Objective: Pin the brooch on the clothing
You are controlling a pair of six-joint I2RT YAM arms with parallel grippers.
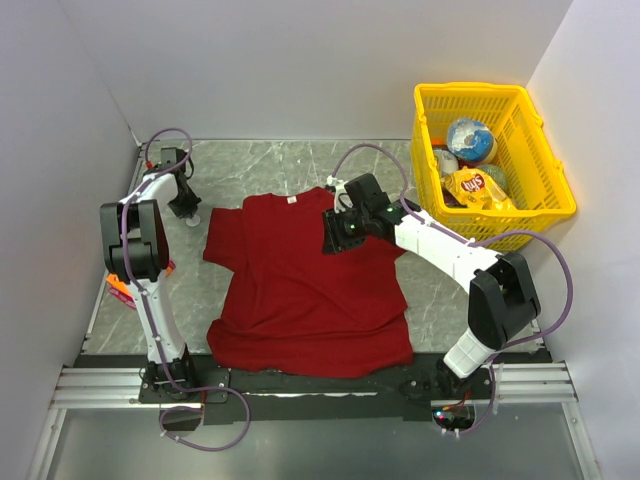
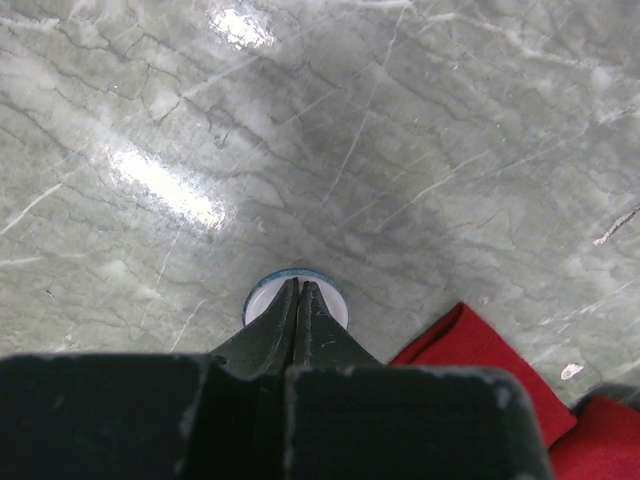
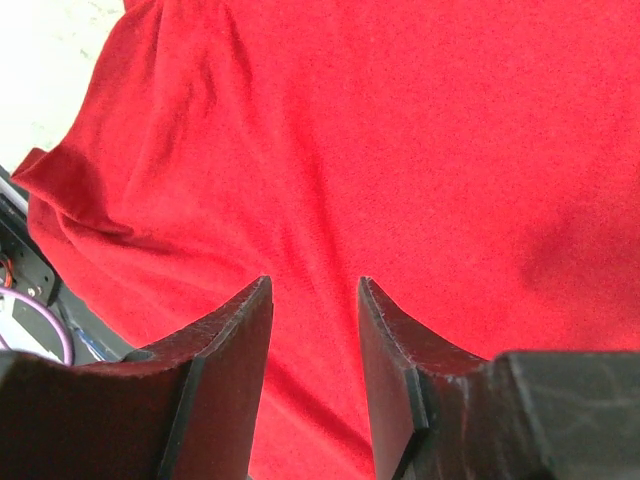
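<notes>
The brooch (image 2: 331,303), a small whitish disc with a bluish rim, lies on the marble table just left of the shirt's sleeve (image 2: 470,345). It also shows in the top view (image 1: 193,219). My left gripper (image 2: 298,284) is shut, with its tips at the disc's middle, pinching something thin there. The clothing (image 1: 300,290) is a dark-red T-shirt spread flat at the table's centre, its white label at the far neck. My right gripper (image 3: 313,285) is open and empty, just above the shirt's upper right part (image 1: 333,238).
A yellow basket (image 1: 560,200) with snack bags and a ball stands at the far right. An orange-and-pink packet (image 1: 122,290) lies at the left edge behind the left arm. Walls close in on three sides.
</notes>
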